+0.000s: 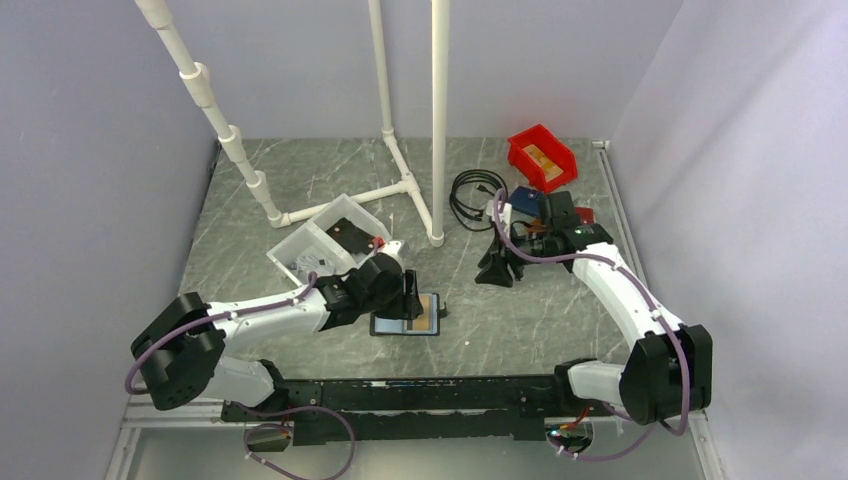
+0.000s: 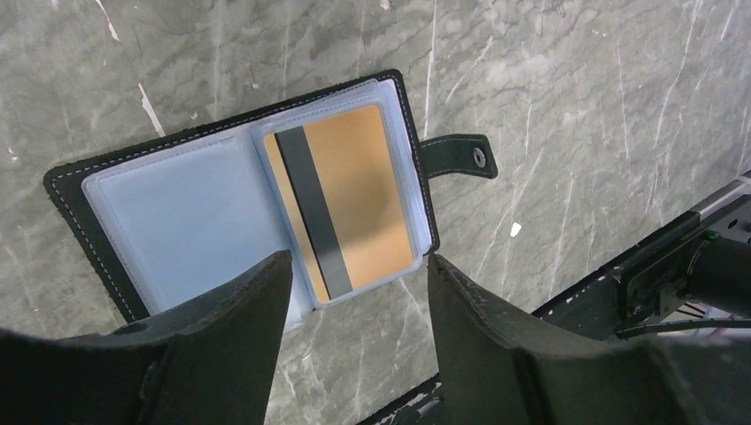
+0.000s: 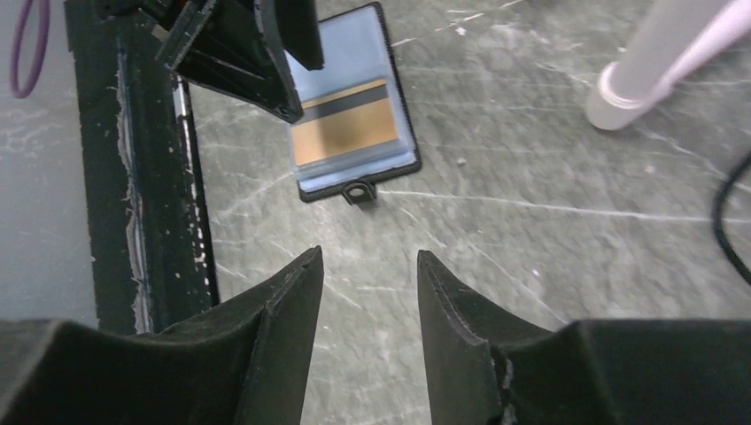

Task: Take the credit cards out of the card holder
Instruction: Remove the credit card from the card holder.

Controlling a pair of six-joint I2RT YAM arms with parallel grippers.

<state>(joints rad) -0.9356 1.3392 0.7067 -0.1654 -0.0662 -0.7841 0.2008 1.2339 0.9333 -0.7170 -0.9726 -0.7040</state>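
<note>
**Operator:** Report progress of the extraction.

**Technician:** No card is out yet. The flat black stitched folding card holder (image 2: 177, 221) lies open on the grey marbled tabletop (image 1: 520, 330), close to its near edge and about midway along it. The gold-tan plastic credit card (image 2: 350, 195), which has a dark stripe, sits inside the clear sleeve of the panel on the strap side. Judged status: opening done; withdrawal of every card left to do.

**Operator:** Report the fingers.

**Technician:** The left fingers (image 2: 230, 336) hang over the holder, standing apart, one to each side of the card's nearer short end; they grip nothing. The right fingers (image 3: 274, 310) are parted over bare tabletop, well apart from the holder; they hold nothing.

**Operator:** Give the count.

**Technician:** Open card holder, one; clear panels in view, two; credit card in view, one. The other panel shows only pale grey-blue, so whether a second card sits there cannot be told. Cards lying loose on the tabletop, none seen. Red plastic bin (image 1: 542, 157), one, near the far right corner; white open bin (image 1: 325, 245), one, left of the holder.
</note>
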